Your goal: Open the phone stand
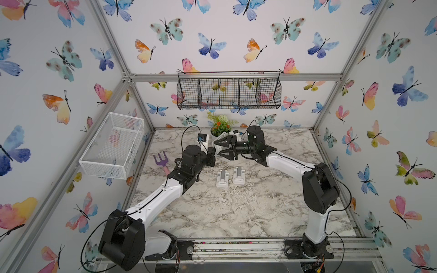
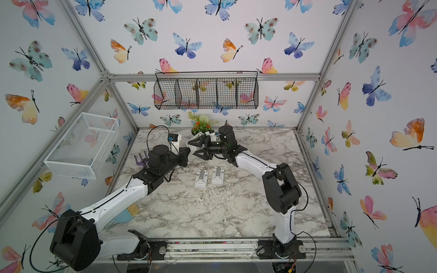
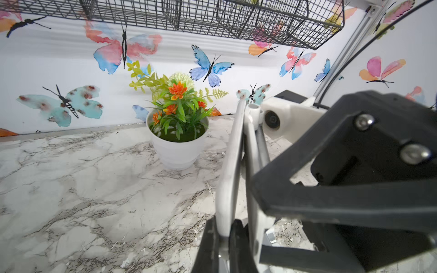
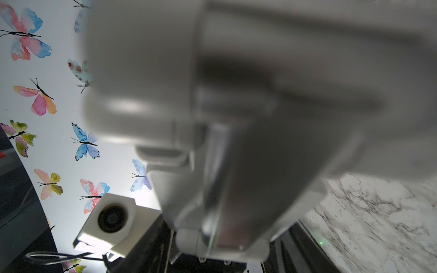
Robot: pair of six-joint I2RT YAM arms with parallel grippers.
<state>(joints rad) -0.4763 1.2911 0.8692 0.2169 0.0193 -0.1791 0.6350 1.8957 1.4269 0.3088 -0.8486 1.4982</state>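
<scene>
Nearest, a blue-handled brush (image 2: 126, 214) lay half hidden under the left arm. Mid-desk (image 1: 236, 212), a folded stand (image 1: 222, 178) lay flat just beside a second folded stand (image 1: 239, 175). Behind them the phone stand (image 1: 217, 144) was held off the desk between both arms. Left fingers (image 3: 236, 236) were clenched on one plate's edge. In the left wrist view its plates stood close together, joined at a hinge. Right fingers (image 1: 223, 153) straddled it from the opposite side, spread fairly wide; cannot tell if they actually gripped. The right wrist view was mostly blurred stand. A purple rake (image 1: 160, 160) lay by the left arm. Farther back, a potted plant (image 1: 221, 127) stood at the back wall, a black wire basket (image 1: 229, 94) hung above it, and a white mesh basket (image 1: 113, 146) hung on the left wall.
</scene>
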